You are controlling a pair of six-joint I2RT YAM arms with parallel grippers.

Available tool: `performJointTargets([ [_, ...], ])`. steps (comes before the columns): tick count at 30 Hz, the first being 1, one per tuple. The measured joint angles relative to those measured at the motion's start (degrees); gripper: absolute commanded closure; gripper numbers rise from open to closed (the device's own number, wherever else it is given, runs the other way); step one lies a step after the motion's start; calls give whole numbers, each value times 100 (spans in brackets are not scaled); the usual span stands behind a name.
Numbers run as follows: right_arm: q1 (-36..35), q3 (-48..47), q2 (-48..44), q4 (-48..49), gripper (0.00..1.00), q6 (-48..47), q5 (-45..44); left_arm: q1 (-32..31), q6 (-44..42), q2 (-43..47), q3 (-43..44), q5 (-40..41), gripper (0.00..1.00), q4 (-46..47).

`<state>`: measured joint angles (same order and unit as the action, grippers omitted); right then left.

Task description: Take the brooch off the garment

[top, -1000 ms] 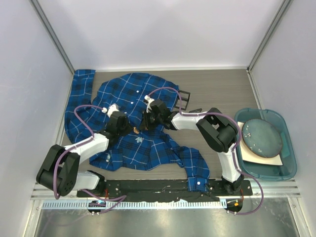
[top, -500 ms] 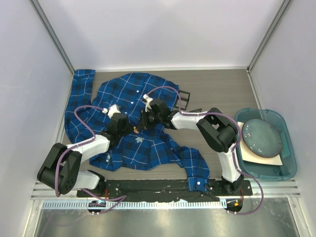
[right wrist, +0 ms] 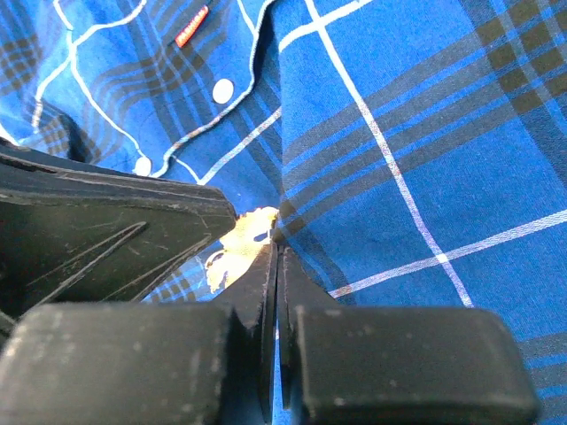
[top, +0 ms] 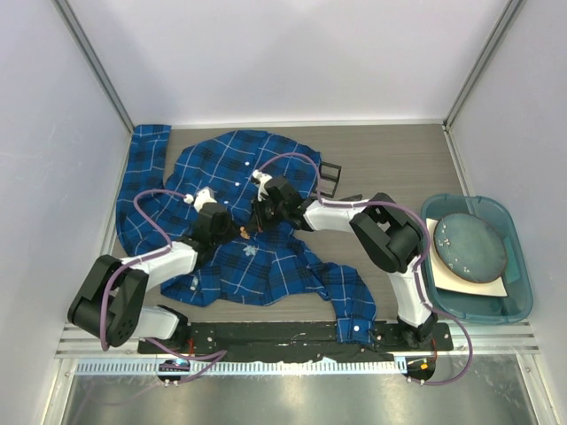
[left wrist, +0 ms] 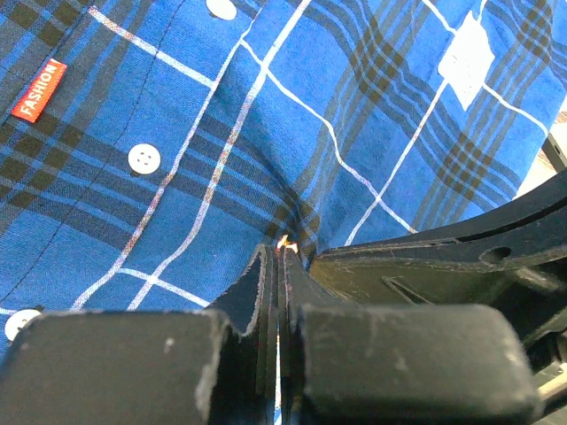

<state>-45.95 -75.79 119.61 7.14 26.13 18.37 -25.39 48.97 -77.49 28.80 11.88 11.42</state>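
Left of centre in the top view, the soft blue-and-navy plaid garment (top: 221,266) lies rumpled. Its small gold, leaf-shaped brooch (right wrist: 237,250) sits on the cloth, touching the right gripper's (right wrist: 275,243) closed black fingers. The left gripper (left wrist: 279,257), fingers together, meets a cloth fold. An orange label (left wrist: 39,89) reads FASHION, near round white buttons (left wrist: 143,158).

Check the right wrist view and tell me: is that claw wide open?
No, the right claw is shut, tips together beside the gold brooch.
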Motion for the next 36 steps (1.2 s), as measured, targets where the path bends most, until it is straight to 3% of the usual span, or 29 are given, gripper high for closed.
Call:
performJointTargets([
  [11,-387,-363,66,-476,98,-811,-723,7,2,-79,0,-4,100,15],
  [20,-485,-437,94,-586,99,-949,-973,13,2,-98,0,4,100,7],
  [36,-94,61,321,612,99,-190,693,35,-50,-98,9,7,100,-306],
])
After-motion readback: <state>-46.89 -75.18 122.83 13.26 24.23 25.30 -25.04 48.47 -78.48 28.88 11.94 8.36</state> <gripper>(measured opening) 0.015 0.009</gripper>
